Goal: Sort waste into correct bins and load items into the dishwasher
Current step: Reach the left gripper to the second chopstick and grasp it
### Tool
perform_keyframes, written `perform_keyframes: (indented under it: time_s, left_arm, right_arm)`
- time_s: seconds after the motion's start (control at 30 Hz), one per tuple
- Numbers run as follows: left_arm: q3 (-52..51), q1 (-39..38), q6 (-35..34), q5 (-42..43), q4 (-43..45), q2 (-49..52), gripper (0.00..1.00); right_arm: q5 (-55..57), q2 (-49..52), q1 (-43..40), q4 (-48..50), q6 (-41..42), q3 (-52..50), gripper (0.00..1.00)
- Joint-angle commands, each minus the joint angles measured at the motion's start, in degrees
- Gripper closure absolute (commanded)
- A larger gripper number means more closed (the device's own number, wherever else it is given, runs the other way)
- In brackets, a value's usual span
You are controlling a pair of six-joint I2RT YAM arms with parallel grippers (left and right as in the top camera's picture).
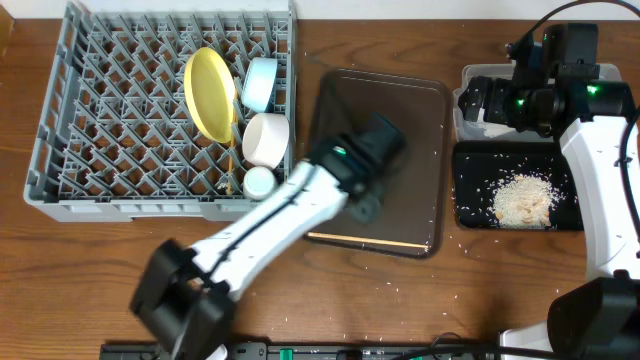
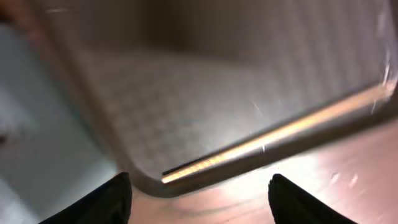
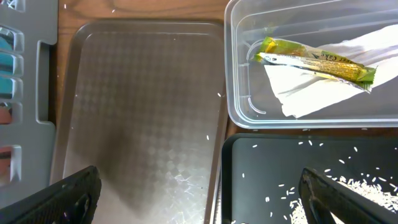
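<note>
We see the grey dish rack just left of the brown tray, and its side nearest the tray holds the dishes. The yellow plate stands on edge there, with the light blue bowl between it and the tray. The white bowl and the small white cup sit closer to the tray's near corner. Right of the brown tray, the black tray lies beside the tray's near half and carries a heap of rice scraps. The clear tub lies beside the far half, holding the white napkin with the green-and-yellow wrapper on top of it. One chopstick lies along the brown tray's near edge. Our left gripper hovers over that edge with its jaws partly open and nothing between them. Our right gripper hangs over the gap between the tub and the brown tray, fully spread and empty.
</note>
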Motion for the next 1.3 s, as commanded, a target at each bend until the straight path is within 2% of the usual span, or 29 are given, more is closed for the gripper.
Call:
perform_keyframes:
  time_s: [0.0,0.07,0.2,0.37,0.93,1.27]
  left_arm:
    - [-0.2,-2.3,20.6,0.8,-1.3,4.0,0.29]
    - [-0.2,-2.8,25.9,0.8,-1.3,6.4,0.29]
    - [-0.2,-2.9,31.4,1.4,-0.9,10.1,0.29]
    - [-0.2,-2.9,39.9,9.9,-0.9,13.8,0.29]
    - [-1.2,-2.8,41.9,7.6,5.6,15.0,0.29]
    - [-1.3,-2.8,41.9,7.6,6.2,16.4,0.29]
  right_arm:
    - [0.1,-1.2,0.1,0.1,-0.4,-0.1,0.01]
    - [0.1,-1.2,0.1,0.1,-0.4,-0.1,0.01]
    - [0.1,-1.2,0.1,0.1,-0.4,-0.1,0.01]
    - [0.1,-1.2,0.1,0.1,-0.4,-0.1,0.01]
    - [0.1,-1.2,0.1,0.1,-0.4,-0.1,0.01]
    - [0.1,-1.2,0.1,0.1,-0.4,-0.1,0.01]
